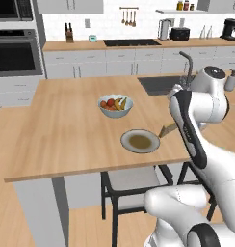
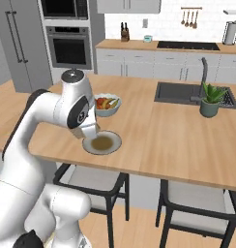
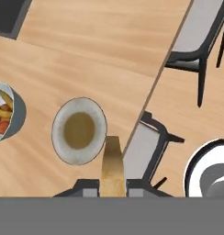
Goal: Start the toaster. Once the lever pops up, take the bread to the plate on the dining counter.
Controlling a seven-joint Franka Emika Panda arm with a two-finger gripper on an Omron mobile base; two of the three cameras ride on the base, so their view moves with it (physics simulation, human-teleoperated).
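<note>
— While my gripper (image 3: 113, 187) sits low in the hand view's frame, what has it got?
— My jaws are clamped on the bread (image 3: 112, 166), edge-on. The plate (image 3: 79, 130) lies just above it, centre-left, on the dining counter (image 3: 100, 55), beside the fruit bowl (image 3: 7, 114) at left.

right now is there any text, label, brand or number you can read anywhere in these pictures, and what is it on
None: no readable word, number or brand anywhere.
The toaster and coffee machine on the far worktop are too small to show any marking.
The oven front shows no legible print.
The plate, the bread held in the gripper and the fruit bowl are plain.
</note>
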